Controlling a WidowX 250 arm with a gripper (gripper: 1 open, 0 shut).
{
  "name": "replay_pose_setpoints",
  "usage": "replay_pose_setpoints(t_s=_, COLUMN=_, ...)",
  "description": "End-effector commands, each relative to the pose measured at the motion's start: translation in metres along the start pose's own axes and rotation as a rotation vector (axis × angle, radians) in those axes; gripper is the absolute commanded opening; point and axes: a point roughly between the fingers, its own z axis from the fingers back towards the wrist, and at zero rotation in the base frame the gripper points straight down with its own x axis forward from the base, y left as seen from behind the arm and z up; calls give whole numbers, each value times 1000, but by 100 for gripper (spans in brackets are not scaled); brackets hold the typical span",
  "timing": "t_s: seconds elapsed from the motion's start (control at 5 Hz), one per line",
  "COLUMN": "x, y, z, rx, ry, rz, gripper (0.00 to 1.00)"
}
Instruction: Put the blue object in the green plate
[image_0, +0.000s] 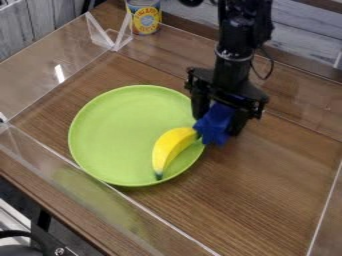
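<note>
The blue object (218, 125) is a deep-blue block held between the black fingers of my gripper (222, 112), which is shut on it. It hangs just past the right rim of the green plate (114, 125), its lower end close to the rim. A yellow banana (170, 151) lies in the plate's right part, its tip next to the blue block. The arm comes down from the top of the view above the block.
Clear acrylic walls (40, 160) fence in the wooden table on the left, front and right. A yellow can (144, 17) and a clear stand (110, 35) sit at the back.
</note>
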Motion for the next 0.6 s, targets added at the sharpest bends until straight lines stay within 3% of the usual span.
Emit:
replay_pose_setpoints(t_s=0.0, x=13, y=6, z=39, rx=-11, ry=-94, rz=-15, gripper=0)
replay_pose_setpoints(t_s=0.4, x=3, y=22, z=89, rx=-27, ry=-162, rz=-5, gripper=0)
